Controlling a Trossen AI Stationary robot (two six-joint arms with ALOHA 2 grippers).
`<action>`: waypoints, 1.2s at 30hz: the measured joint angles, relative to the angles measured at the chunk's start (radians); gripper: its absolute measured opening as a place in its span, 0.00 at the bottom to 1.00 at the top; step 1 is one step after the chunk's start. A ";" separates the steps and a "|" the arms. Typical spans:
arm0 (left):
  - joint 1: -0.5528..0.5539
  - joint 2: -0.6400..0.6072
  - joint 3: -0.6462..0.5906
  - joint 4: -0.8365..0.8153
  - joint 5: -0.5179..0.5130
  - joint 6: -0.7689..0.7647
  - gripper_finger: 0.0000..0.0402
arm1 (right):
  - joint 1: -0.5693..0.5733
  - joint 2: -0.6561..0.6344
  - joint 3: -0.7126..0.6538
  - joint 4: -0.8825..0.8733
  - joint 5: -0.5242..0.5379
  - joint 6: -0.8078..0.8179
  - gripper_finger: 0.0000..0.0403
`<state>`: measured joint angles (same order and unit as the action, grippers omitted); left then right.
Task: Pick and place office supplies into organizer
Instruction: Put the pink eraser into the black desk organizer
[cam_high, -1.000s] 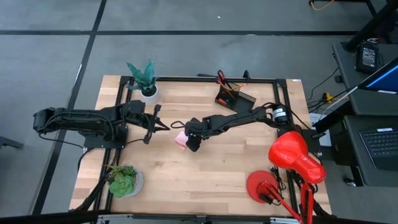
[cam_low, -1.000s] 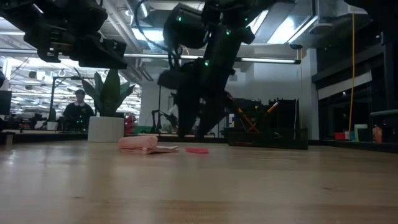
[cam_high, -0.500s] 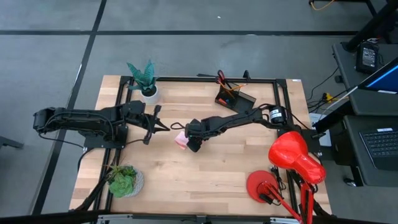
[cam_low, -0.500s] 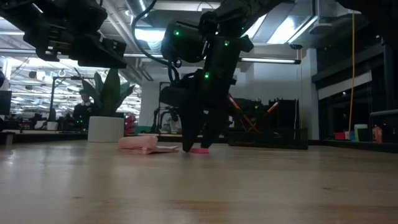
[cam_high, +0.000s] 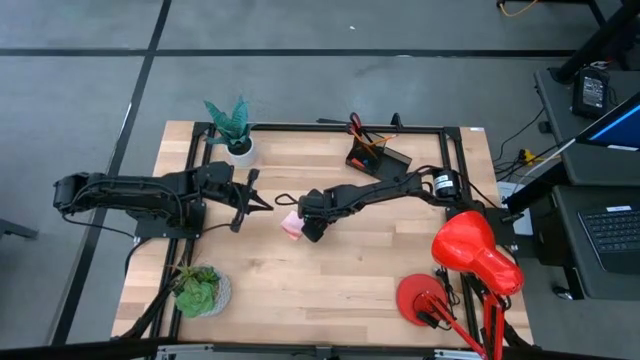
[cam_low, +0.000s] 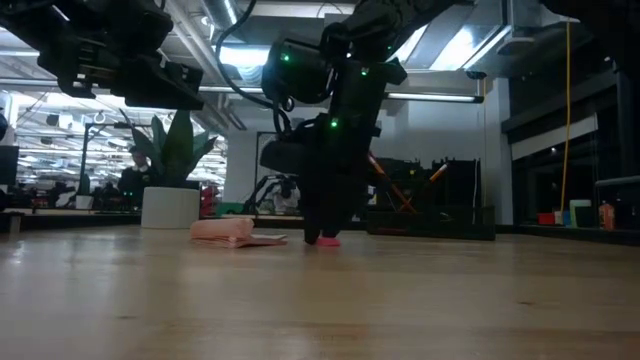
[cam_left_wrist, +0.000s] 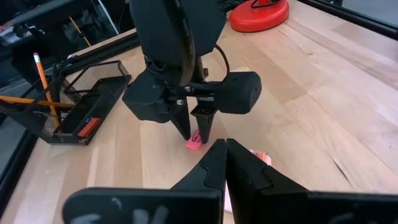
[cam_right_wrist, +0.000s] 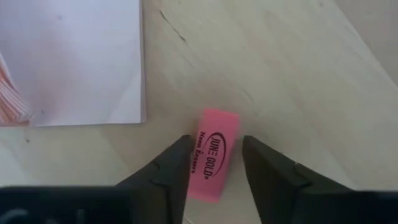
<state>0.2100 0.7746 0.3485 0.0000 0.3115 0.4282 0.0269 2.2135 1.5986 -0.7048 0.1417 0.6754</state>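
A small pink eraser (cam_right_wrist: 213, 163) lies flat on the wooden table (cam_high: 330, 290), near the middle. My right gripper (cam_right_wrist: 214, 146) points down over it, open, with one finger on each long side of it; it also shows in the low view (cam_low: 325, 236) and the left wrist view (cam_left_wrist: 199, 132). Just beside the eraser, toward the table's left, lies a pink sticky-note pad (cam_high: 291, 225). The black mesh organizer (cam_high: 377, 155) stands at the far edge with pencils and red-handled scissors in it. My left gripper (cam_left_wrist: 224, 155) is shut on nothing and hovers left of the pad. My right gripper comes at the eraser from above with its fingers along the two long sides (cam_right_wrist: 198, 155). One finger (cam_right_wrist: 180, 158) stands right at the eraser's edge; whether it touches, I cannot tell. The other finger (cam_right_wrist: 261, 162) stands a little apart. The eraser lies flat on the table.
A white-potted plant (cam_high: 233, 130) stands at the far left and a second plant (cam_high: 198, 290) at the near left. A red desk lamp (cam_high: 470, 260) fills the near right corner. Bare wood lies between the arms and the near edge.
My right gripper has sunk onto the table over the eraser, and its fingers have drawn closer together around it. The eraser and the pad have stayed where they were.
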 joint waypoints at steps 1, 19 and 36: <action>0.000 0.000 0.000 0.000 0.000 0.000 0.00 | 0.000 0.000 0.000 -0.001 0.000 0.000 0.34; 0.000 0.000 0.000 -0.005 0.000 -0.007 0.00 | 0.000 -0.006 -0.001 -0.011 -0.010 -0.084 0.16; 0.000 0.000 0.000 -0.011 -0.004 -0.019 0.00 | 0.005 -0.185 -0.004 -0.075 0.031 -0.232 0.14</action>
<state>0.2100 0.7750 0.3485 -0.0108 0.3072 0.4095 0.0315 2.0284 1.5948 -0.7794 0.1731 0.4434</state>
